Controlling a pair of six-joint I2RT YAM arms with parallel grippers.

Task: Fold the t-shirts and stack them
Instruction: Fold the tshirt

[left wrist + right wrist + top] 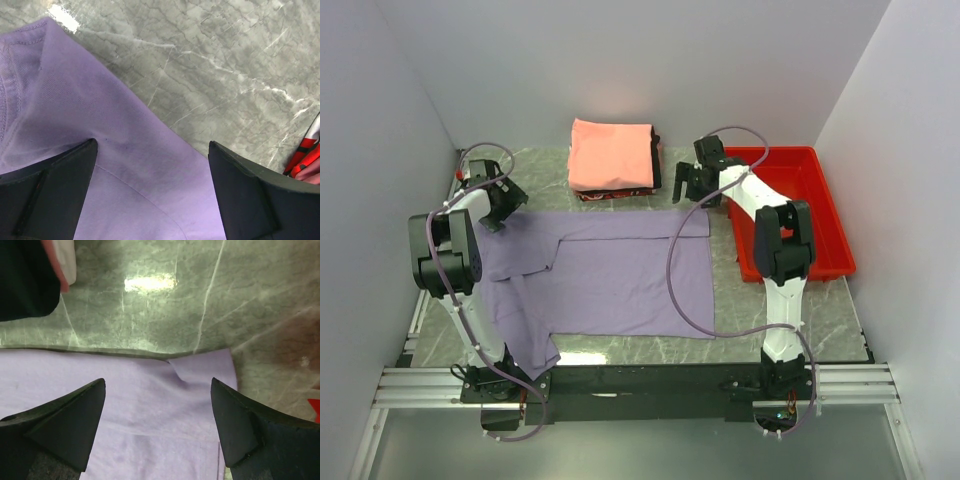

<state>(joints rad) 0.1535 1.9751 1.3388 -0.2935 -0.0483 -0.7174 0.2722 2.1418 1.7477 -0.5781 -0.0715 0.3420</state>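
Left gripper (152,155) hangs released, jaws wide, over the far left corner of the lavender t-shirt (620,280). Its fingers (55,185) run out of the wrist view, so whether they touch the cloth cannot be told. A red-striped shape (306,152) to its right is cut off and unreadable.

Right gripper (157,390) is likewise spread and holds nothing, above the shirt's far right corner, where the hem puckers just ahead of it; contact is unclear.

Between the two grippers the shirt lies spread on the marble table (545,170), one sleeve partly hidden under the left arm.

Beyond them sits the folded stack: salmon-pink shirt (610,153) on top, black shirt (657,160) only an edge, dark red shirt (610,194) only a strip.

Right of the right gripper stands the red tray (815,200), partly covered by that arm.
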